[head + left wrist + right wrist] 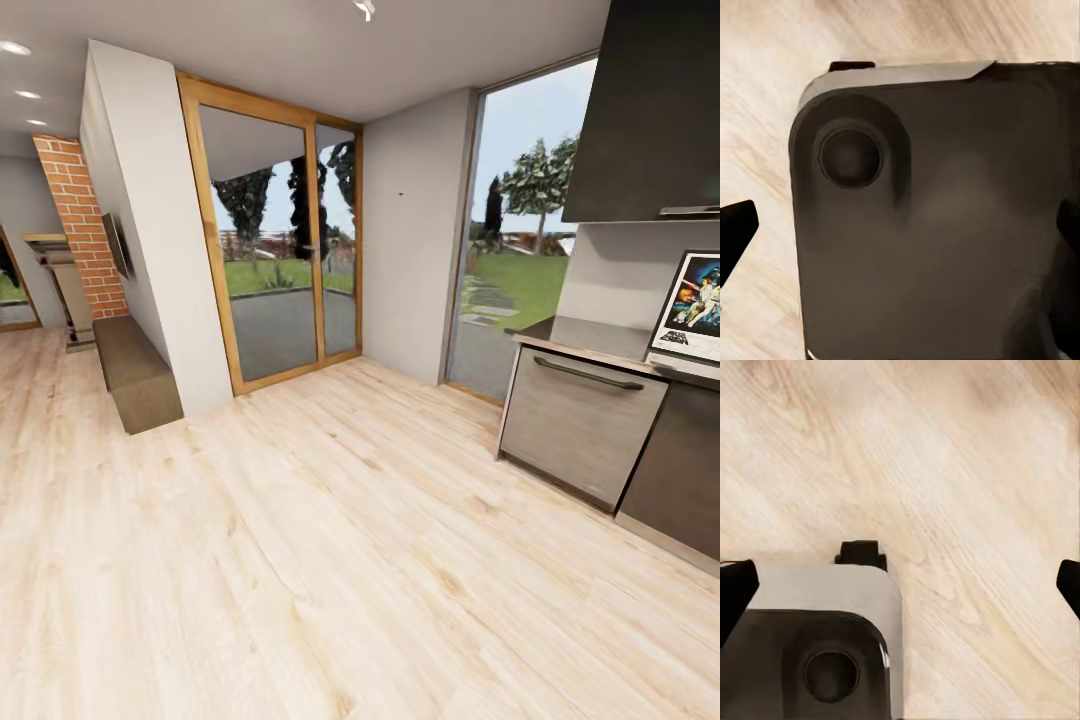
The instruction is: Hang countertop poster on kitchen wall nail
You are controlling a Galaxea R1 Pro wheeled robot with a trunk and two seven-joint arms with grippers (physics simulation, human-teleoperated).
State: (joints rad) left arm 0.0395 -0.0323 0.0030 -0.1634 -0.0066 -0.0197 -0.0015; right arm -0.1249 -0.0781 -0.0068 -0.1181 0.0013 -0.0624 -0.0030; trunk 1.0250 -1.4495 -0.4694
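Both arms hang low, with their wrist cameras looking down. The left gripper (900,225) shows two black fingertips (735,232) at the far edges of its picture, spread wide apart and holding nothing. Between them sits the robot's dark base (945,240), with a round hole in its corner. The right gripper (900,585) is the same: its black fingertips (735,592) are spread wide apart and hold nothing. Below it lies the pale wood floor (967,510), and a grey corner of the base (825,592) pokes in.

From the head, the wood floor (330,540) stretches across a big room. The poster (692,305) is far off at the right edge, well apart from the robot. It stands upright on the kitchen countertop, leaning back on the pale wall behind it, with its long side going up and down. Its picture side faces the room. Under the countertop is a grey drawer front with a dark handle (587,373). A black cabinet (650,110) hangs above. A tiny dark dot, the wall nail (400,193), sits on the grey wall between the glass door (285,240) and the tall window (520,230). A brick post (80,225) stands at the left.
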